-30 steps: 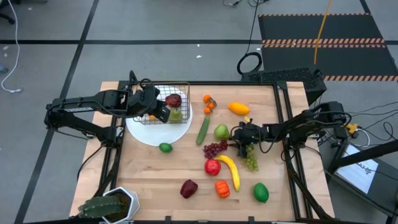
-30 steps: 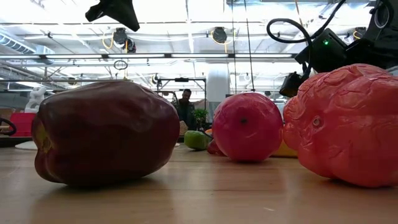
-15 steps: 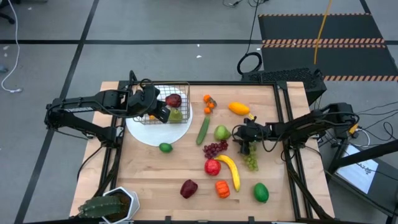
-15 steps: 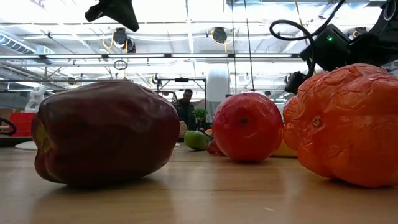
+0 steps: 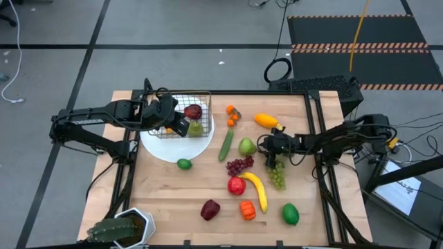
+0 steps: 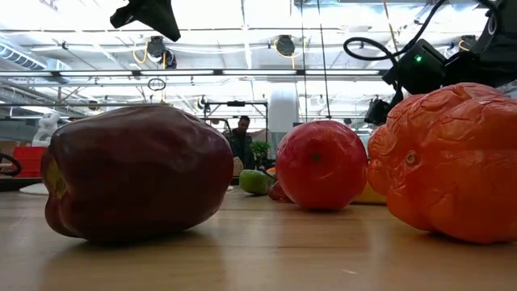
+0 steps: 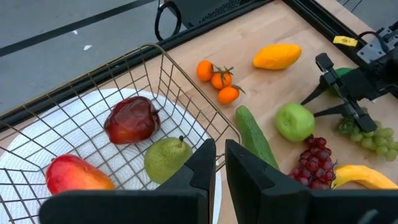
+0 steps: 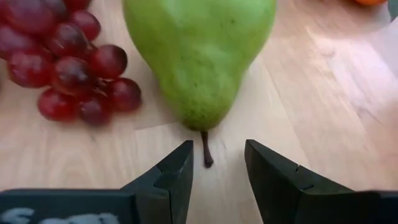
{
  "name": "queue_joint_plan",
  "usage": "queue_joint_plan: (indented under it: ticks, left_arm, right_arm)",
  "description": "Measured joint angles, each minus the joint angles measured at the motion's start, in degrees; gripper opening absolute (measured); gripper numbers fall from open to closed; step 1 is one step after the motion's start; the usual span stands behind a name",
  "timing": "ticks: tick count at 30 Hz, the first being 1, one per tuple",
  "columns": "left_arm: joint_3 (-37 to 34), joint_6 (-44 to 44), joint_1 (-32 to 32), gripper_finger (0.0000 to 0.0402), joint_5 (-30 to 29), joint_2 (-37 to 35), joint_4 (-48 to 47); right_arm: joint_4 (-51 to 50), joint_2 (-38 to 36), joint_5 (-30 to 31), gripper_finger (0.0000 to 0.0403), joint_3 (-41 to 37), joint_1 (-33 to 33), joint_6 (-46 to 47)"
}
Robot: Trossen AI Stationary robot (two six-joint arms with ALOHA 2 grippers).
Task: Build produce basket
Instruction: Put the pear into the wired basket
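I see the L arm stretched in from the table's 9 o'clock edge, its L gripper [image 5: 181, 125] over the basket [image 5: 201, 97], which sits on the white plate [image 5: 166, 151] at about 11 o'clock on the table. L fingers [image 7: 202, 165] are pinched nearly together w/ nothing between them, hovering at the basket's near wall. The R arm reaches in from 3 o'clock, low, R gripper [image 5: 268, 146] just beside the green pear [image 5: 246, 146] near table centre. R wrist cam shows what overhead can't: R fingers [image 8: 177, 168] stand narrowly apart w/ the pear's stem between them, not touching either that I can make out, red grapes [image 8: 68, 68] lying against the pear's side. The R fingers grip nothing. L wrist cam shows the basket's contents: dark red apple [image 7: 132, 120], a second pear [image 7: 166, 158], a red-orange fruit [image 7: 71, 174]. Outside the basket, overhead: cucumber [image 5: 225, 144], mango [image 5: 266, 120], green grapes [image 5: 277, 177] at 5 o'clock of the R gripper, banana [image 5: 257, 187], lime [image 5: 183, 164]. Low cam only gives me the dark red pepper [image 6: 137, 171], a red apple [image 6: 321, 165] and the orange pepper [image 6: 452, 166] up close, w/ a person [image 6: 241, 137] far back in the room.
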Motion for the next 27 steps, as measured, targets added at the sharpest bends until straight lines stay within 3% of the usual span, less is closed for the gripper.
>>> queue_joint_plan:
  ticks: [7, 17, 23, 27]
  left_arm:
    - [0.0, -0.1, 0.0, 0.0035, 0.0, 0.0, 0.0]
    - [0.0, -0.2, 0.7, 0.0035, 0.0, 0.0, -0.1]
    - [0.0, -0.3, 0.9, 0.0035, 0.0, 0.0, -0.1]
    - [0.0, -0.4, 0.9, 0.0035, -0.1, 0.0, -0.1]
  right_arm:
    - [4.8, 4.4, -2.7, 0.0107, 0.1, -0.3, -0.4]
    - [4.6, 6.1, -2.9, 0.0009, 0.2, -0.3, -0.2]
    - [4.1, 4.1, -3.2, 0.0006, 0.5, -0.3, -0.9]
    - [2.2, 1.1, -6.7, 0.0003, 0.7, -0.9, -0.9]
